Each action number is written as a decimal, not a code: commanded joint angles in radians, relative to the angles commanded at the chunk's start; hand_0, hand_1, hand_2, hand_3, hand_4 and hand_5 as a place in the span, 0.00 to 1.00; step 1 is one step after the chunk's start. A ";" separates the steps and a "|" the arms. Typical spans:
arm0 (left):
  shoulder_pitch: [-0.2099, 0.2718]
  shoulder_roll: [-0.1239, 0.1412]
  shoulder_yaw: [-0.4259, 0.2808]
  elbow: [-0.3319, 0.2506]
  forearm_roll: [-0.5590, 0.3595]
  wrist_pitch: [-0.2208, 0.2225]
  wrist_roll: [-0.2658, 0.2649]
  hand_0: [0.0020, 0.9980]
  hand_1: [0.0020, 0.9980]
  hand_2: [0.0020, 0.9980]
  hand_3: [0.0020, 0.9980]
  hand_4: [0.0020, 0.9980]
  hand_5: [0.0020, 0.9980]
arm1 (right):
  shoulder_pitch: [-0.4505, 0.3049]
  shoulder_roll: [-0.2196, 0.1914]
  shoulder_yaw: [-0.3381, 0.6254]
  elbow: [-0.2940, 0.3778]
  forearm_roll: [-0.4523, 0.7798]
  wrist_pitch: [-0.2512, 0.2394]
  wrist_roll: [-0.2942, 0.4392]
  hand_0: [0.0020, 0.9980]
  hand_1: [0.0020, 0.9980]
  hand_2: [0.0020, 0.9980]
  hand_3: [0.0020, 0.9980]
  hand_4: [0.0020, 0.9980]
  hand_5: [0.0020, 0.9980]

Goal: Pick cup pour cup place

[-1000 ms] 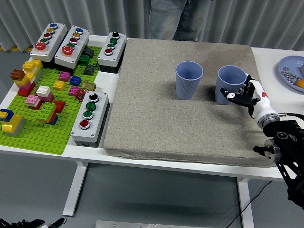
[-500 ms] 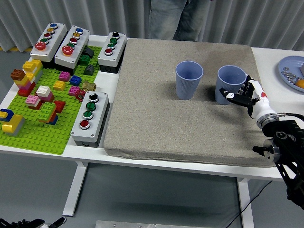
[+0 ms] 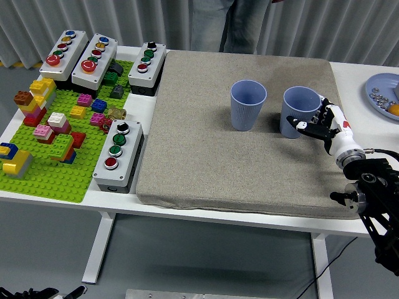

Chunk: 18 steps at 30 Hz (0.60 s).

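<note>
Two blue cups stand upright on the grey mat [image 3: 212, 162]. The left cup [image 3: 247, 104] stands alone near the mat's middle. The right cup [image 3: 297, 104] has my right hand [image 3: 310, 119] wrapped around its lower right side, with the thumb across its front and the other fingers [image 3: 323, 111] behind it. Both cups still rest on the mat. What is inside the cups cannot be made out. My left hand does not appear in the head view.
A blue plate [image 3: 380, 84] with small items sits at the far right edge. A green brick baseplate [image 3: 59, 168] with bricks and several button boxes [image 3: 118, 152] fill the left side. A person [image 3: 224, 25] stands at the far side.
The right cup has shifted slightly to the left, and my right hand has closed in around it.
</note>
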 joint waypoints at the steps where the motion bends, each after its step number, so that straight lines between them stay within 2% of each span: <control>1: 0.001 0.000 -0.001 0.000 0.001 0.000 0.000 0.77 0.75 0.81 0.65 0.50 0.99 | -0.001 0.000 0.000 0.000 0.002 0.002 -0.001 0.79 0.66 0.57 0.67 0.79 0.06; 18: 0.003 0.000 0.000 0.000 0.001 -0.001 0.000 0.77 0.75 0.81 0.65 0.50 0.99 | -0.005 -0.002 0.007 0.011 -0.002 0.002 -0.004 0.76 0.66 0.56 0.66 0.80 0.08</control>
